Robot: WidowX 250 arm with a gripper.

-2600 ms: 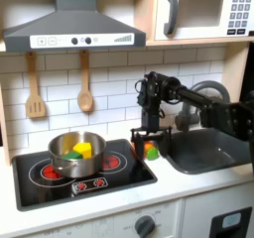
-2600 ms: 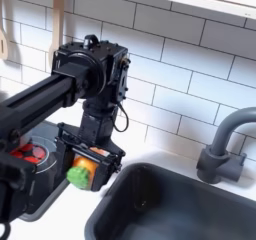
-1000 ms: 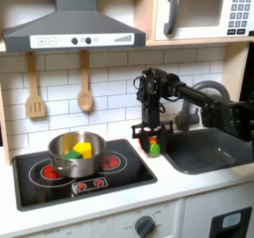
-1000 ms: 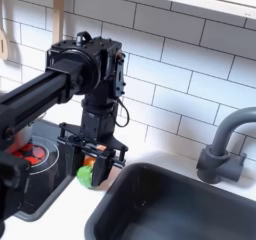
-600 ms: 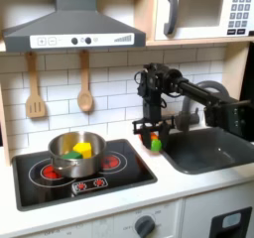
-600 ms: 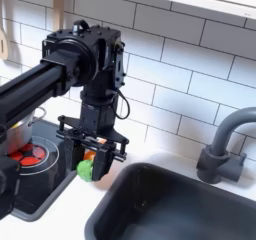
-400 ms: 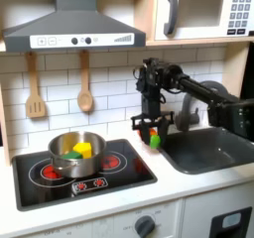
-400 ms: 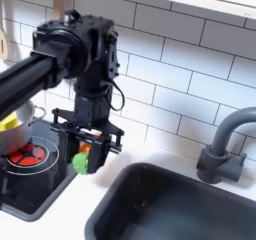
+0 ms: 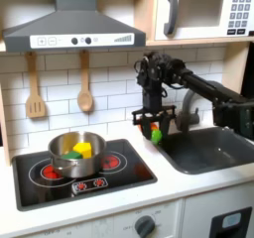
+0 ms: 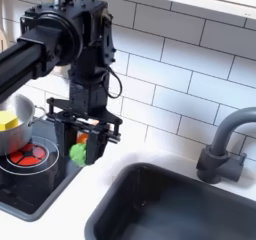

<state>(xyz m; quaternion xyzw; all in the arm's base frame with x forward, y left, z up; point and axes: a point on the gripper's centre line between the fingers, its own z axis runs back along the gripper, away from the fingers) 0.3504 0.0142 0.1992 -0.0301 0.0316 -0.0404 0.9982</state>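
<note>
Toy vegetable: green and orange piece point(image 9: 155, 135) point(image 10: 79, 152); we see it clamped between our fingers, lifted clear of the worktop point(image 9: 189, 187), between stove and sink.
Fingers: closed on the toy vegetable, one on each side; gripper point(image 9: 154, 133) point(image 10: 80, 150) points straight down.
Stove: black cooktop point(image 9: 60, 182) with red burners, at the first exterior view's left of the gripper.
Pot: silver pot point(image 9: 69, 148) between the two burners, holding yellow and green toy food.
Sink: dark basin point(image 9: 213, 151) point(image 10: 190, 209) at the first exterior view's right, grey faucet point(image 10: 222, 144) behind it.
Wall: two wooden utensils point(image 9: 84, 88) hang on white tiles.

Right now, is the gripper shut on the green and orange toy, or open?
Shut on it: the gripper has the green and orange toy clamped between its fingers, lifted clear of the counter.
</note>
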